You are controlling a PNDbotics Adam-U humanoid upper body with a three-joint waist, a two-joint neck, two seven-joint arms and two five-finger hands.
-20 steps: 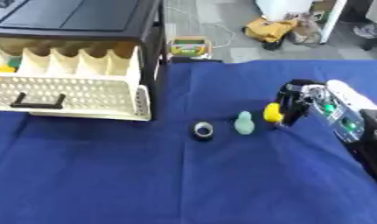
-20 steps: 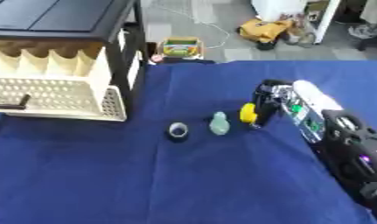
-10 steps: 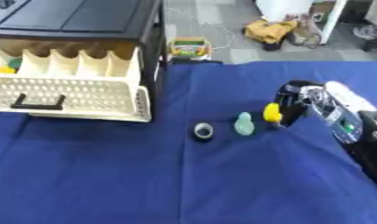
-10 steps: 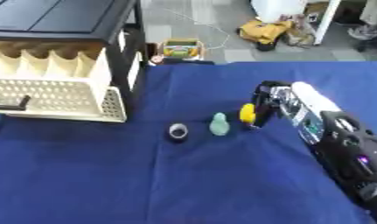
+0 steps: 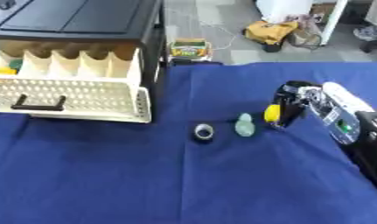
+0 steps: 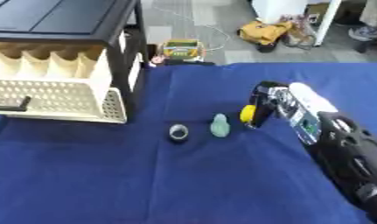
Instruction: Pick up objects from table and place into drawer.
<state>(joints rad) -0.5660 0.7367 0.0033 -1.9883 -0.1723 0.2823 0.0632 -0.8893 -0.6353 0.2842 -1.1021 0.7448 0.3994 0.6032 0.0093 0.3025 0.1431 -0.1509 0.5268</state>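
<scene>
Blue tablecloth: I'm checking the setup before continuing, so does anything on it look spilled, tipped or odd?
Nothing stands out. The small black ring and pale green bottle-shaped object sit apart on the blue tablecloth; the right hand holds a yellow object. The cream perforated drawer is pulled open.

Right hand [image 5: 292,103] fingers hidden behind yellow object [image 5: 273,113]; drawer [image 5: 68,94] cropped left.

Matt blue cloth [image 5: 183,183] lies under the fingers [image 5: 287,114]; a glossy yellow plastic piece [image 5: 272,113] touches them, a perforated cream plastic drawer [image 5: 76,94] well apart.
</scene>
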